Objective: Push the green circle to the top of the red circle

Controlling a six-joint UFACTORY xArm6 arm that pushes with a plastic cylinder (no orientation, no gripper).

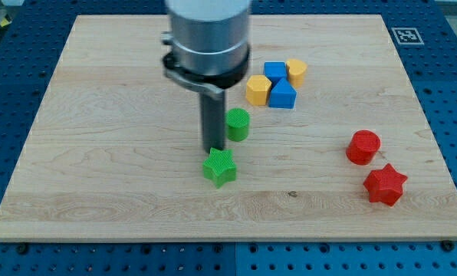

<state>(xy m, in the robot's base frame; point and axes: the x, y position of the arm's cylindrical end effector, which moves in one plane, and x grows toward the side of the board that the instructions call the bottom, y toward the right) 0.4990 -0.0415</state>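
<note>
Green circle point(238, 123) sits upright on the wooden board point(98, 115), about at board centre, just right of the rod. Rod is dark and straight, hanging from the grey arm housing point(208, 38) at the view's top. Tip point(212, 150) is down at board level, at the circle's lower left edge, close beside it; contact can't be confirmed. No jaws on this tool, nothing held, only a bare rod end.

Green star point(220, 167) lies right below the tip, nearly touching it, and just below-left of the green circle.

Red circle point(363, 147) is well apart, far toward the view's right, slightly lower than the green circle. Red star point(385, 185) is just below-right of it, close but with a small gap.

Cluster toward the view's top, right of the arm: blue cube point(275, 70), yellow block point(296, 71) to its right, another yellow block point(258, 90) lower left, blue block with pointed top point(283, 94) lower right. All four packed together, touching or nearly so. Blue perforated table point(14, 69) surrounds the board.
</note>
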